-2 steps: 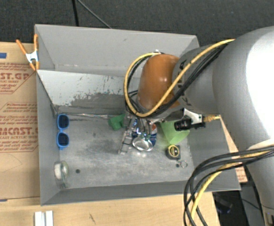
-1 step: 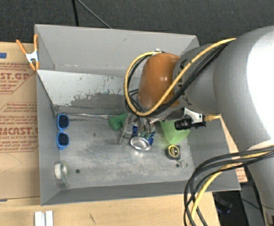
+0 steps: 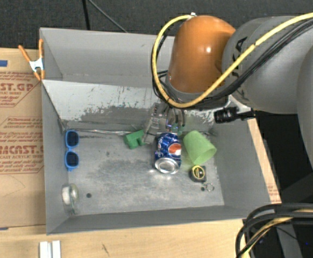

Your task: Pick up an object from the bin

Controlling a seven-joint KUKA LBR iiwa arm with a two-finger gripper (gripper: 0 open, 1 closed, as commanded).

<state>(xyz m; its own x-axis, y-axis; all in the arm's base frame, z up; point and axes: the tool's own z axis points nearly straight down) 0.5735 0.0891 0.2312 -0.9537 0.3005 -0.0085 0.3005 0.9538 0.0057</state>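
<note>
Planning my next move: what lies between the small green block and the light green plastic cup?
The camera view shows a blue Pepsi drink can between the green block and the green cup.

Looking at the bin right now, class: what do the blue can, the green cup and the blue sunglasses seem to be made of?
Blue can: thin metal, likely aluminium; it has a bare silvery rim and a glossy printed wall. Green cup: probably plastic, with an even colour and a dull-smooth finish. Blue sunglasses: apparently moulded plastic, with a uniformly bright blue frame; the lenses are too small to judge.
</note>
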